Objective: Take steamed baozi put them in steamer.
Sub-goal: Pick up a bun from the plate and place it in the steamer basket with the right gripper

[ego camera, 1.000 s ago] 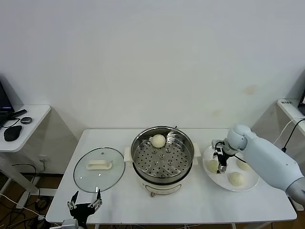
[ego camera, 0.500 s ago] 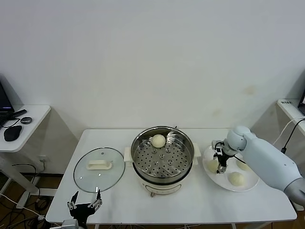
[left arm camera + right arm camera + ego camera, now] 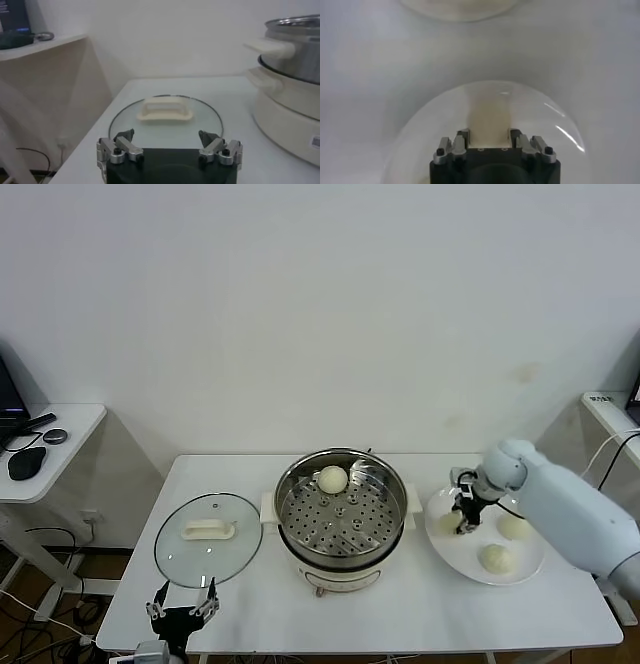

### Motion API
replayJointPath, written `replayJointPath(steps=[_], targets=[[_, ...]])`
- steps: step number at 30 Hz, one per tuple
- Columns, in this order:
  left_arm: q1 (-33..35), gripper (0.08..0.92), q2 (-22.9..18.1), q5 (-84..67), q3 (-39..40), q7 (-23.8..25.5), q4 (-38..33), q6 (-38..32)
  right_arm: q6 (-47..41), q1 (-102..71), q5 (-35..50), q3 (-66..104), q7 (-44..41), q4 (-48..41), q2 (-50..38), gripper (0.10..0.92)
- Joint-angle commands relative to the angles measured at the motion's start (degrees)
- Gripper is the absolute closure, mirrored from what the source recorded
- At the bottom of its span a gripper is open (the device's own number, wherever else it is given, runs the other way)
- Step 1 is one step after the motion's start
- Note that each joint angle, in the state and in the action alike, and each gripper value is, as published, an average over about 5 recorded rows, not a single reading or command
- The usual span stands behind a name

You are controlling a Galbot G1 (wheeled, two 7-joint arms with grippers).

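Observation:
The steamer [image 3: 341, 514] stands mid-table with one baozi [image 3: 333, 479] on its perforated tray at the back. The white plate [image 3: 462, 559] to its right holds two loose baozi [image 3: 513, 527] [image 3: 495, 557]. My right gripper [image 3: 465, 519] is over the plate's left part, shut on a third baozi [image 3: 448, 522]. In the right wrist view this baozi [image 3: 489, 112] sits squeezed between the fingers of the right gripper [image 3: 489, 132], with the plate's rim [image 3: 415, 132] below. My left gripper [image 3: 183, 614] is open and empty, parked at the table's front left edge.
A round glass lid [image 3: 208, 539] with a white handle lies left of the steamer. In the left wrist view it [image 3: 165, 109] lies just beyond my left gripper [image 3: 167, 136], with the steamer [image 3: 290, 75] beside it. A side table [image 3: 40, 444] stands far left.
My right gripper has shifted slightly up and toward the back over the plate, with the baozi between its fingers. The left arm has barely moved.

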Motion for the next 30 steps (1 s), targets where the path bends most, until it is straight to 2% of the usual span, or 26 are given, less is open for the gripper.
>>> replayJointPath(steps=[1,6,12,19,24,30], targets=[[-0.06,0.177,-0.01,0.01,0.45,-0.02,-0.73,0.02,-3.22,23.63,15.35,-17.09,-3.34,7.31,-3.91,0.518],[-0.41,0.177,0.28,0.10,0.89,-0.06,-2.03,0.10,-6.27,36.99,25.37,-28.31,-5.31,10.64,-0.13,0.516],[-0.74,0.177,0.48,0.11,1.47,-0.26,-3.55,0.17,-11.26,41.49,33.06,-30.88,-5.69,11.35,7.42,0.516],[-0.31,0.177,0.42,-0.13,1.17,-0.59,-4.88,0.18,-17.31,37.72,35.36,-31.28,-3.98,11.15,18.19,0.516],[-0.51,0.177,-0.05,-0.38,1.12,-0.55,-6.30,0.39,-19.43,33.99,35.94,-31.90,-2.05,7.52,25.72,0.516],[-0.39,0.177,-0.95,-0.42,2.21,-0.53,-8.30,0.56,-21.21,29.58,34.58,-33.39,1.91,4.43,30.77,0.515]])
